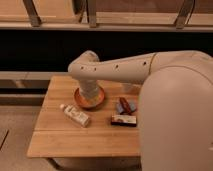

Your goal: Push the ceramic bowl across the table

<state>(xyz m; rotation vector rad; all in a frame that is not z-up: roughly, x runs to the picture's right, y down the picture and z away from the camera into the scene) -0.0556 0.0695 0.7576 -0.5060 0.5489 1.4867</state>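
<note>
My claw (89,98) is up above the ceramic bowl (100,101) on the surface (80,140); clenched or released, I cannot tell. A white bottle (75,115) lies at the bowl's seven o'clock.

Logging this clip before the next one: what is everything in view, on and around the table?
table: one, light wood, middle of the view, in front of a dark wall
bowl: one, orange-brown, towards the far side of the table
bottle: one, white, lying on its side on the table, nearer the camera than the bowl
box: one, red and white, flat on the table beside the bottle
small item: one, blue and red, just beyond the box; cannot tell what it is
arm: one, white, reaching over the table and bending down
pincer: one, at the arm's end, up above the bowl
</note>
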